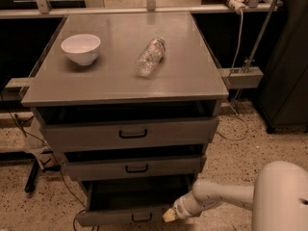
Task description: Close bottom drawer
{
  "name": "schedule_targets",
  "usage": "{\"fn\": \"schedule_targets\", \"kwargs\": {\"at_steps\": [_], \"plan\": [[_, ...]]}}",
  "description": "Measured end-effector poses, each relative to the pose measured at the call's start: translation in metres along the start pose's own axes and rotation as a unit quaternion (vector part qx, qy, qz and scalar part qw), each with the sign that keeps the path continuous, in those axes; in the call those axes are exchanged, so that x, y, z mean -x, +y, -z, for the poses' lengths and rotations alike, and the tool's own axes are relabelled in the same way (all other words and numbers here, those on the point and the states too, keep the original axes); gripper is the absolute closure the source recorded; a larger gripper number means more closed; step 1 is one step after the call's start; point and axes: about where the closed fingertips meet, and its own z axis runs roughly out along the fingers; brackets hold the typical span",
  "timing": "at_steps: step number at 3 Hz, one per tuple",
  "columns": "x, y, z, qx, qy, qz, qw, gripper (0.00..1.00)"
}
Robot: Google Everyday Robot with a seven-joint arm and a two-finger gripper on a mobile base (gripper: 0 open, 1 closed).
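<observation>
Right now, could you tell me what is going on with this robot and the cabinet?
The robot's arm reaches in from the lower right, with its hand at the right end of the front of the bottom drawer. That drawer stands pulled out, not yet closed; whether the hand touches it is unclear. A white bowl and a plastic bottle lying on its side sit on the cabinet top, untouched.

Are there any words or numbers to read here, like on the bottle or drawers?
None can be read.
The bottle lying on the cabinet top: label too blurred to read.
The bowl: no writing shows.
The bottom drawer, open: plain front, no writing.
The tool, at that drawer front's right end: no marking shows.
</observation>
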Motion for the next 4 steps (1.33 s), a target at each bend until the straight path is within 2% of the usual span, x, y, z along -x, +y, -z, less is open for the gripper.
{"fn": "schedule_targets", "kwargs": {"at_steps": [3, 4], "plan": [[0.0, 0.0, -0.0001, 0.0, 0.0, 0.0, 1.0, 0.11], [-0.0001, 0.0001, -0.0001, 0.0, 0.0, 0.0, 1.0, 0.0]]}}
